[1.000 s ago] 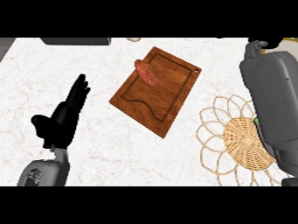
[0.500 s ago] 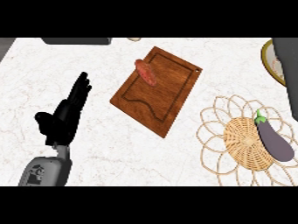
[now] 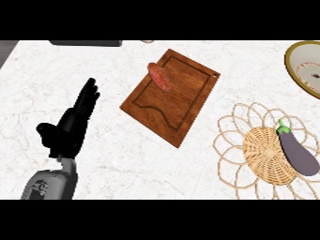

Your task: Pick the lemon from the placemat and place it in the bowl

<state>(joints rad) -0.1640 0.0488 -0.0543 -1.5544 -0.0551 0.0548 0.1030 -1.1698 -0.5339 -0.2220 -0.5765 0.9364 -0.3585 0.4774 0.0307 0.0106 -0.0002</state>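
Observation:
No lemon shows anywhere; a purple eggplant [image 3: 298, 151] with a green stem lies on the woven placemat [image 3: 259, 154] at the lower right. The bowl [image 3: 316, 71], yellow-rimmed and pale inside, sits at the upper right, cut by the view's edge. My left hand [image 3: 71, 123] rests open at the left, fingers straight and pointing up, far from the placemat. My right hand is out of view.
A wooden cutting board [image 3: 174, 96] lies tilted in the middle with a reddish sausage [image 3: 159, 77] on its upper left part. A dark object [image 3: 86, 43] sits at the counter's far edge.
The right forearm that covered the placemat's right side a second ago has left the view, uncovering the eggplant and the bowl. The left hand has not moved.

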